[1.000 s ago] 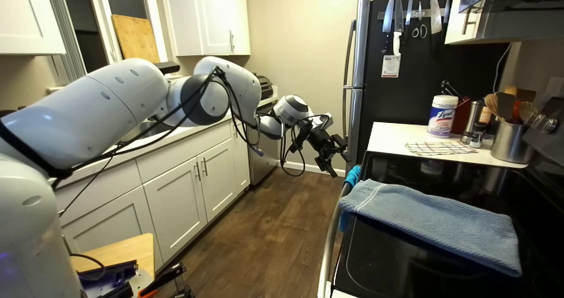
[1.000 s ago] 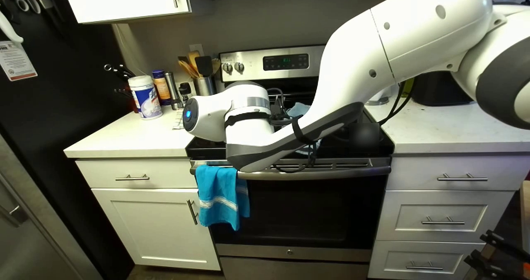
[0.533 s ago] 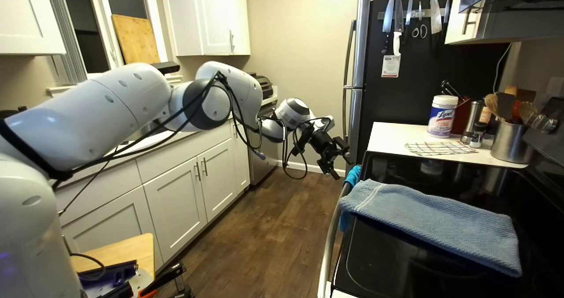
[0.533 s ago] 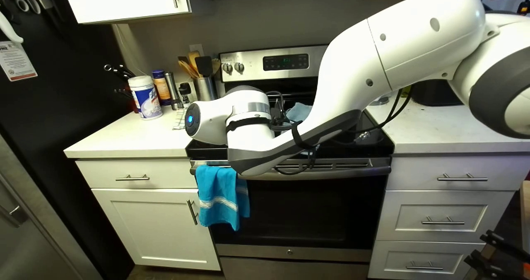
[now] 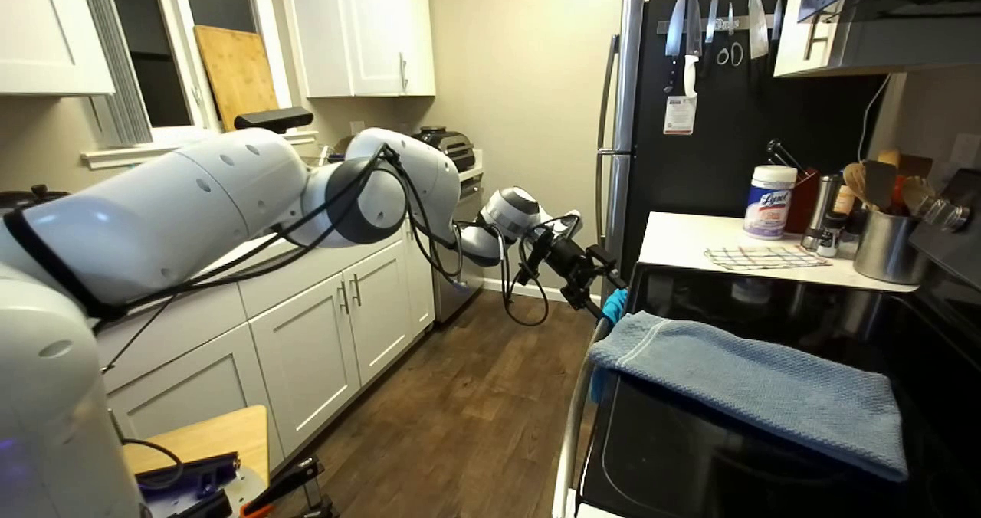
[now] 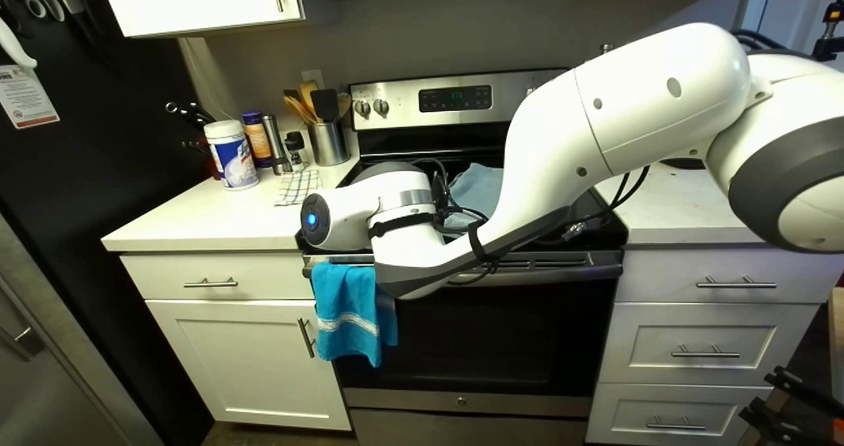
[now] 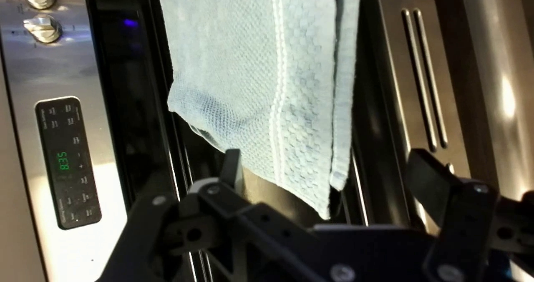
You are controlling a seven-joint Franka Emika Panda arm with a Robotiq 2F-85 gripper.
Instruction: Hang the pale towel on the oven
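Jaws spread wide | pale towel — lying folded atop the oven

You are in a kitchen. In an exterior view, a big black fridge stands at two o'clock, with knives stuck on its side. White cupboards hang up at eleven o'clock. The black oven is at four o'clock, and a metal pot with cooking spoons is at three. In the wrist view, you see the oven's shiny knobs at ten o'clock.
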